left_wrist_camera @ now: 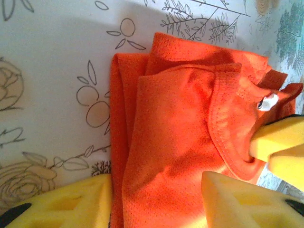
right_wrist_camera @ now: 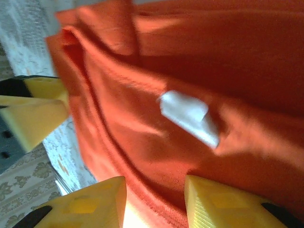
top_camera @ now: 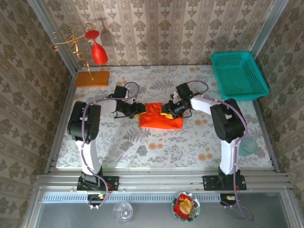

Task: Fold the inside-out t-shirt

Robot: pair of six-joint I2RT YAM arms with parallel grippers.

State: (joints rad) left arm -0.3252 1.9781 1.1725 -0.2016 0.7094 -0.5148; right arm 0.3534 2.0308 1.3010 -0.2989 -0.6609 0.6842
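Orange-red t-shirt [top_camera: 160, 117] x1, hands [top_camera: 136, 110] [top_camera: 167, 112] x2

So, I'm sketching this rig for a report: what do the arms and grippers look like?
The left arm and right arm have white lower links, black joint housings and a greyish-purple cable running alongside. The left gripper and right gripper each have a black body and two yellow wedge-shaped fingers with recessed panels.
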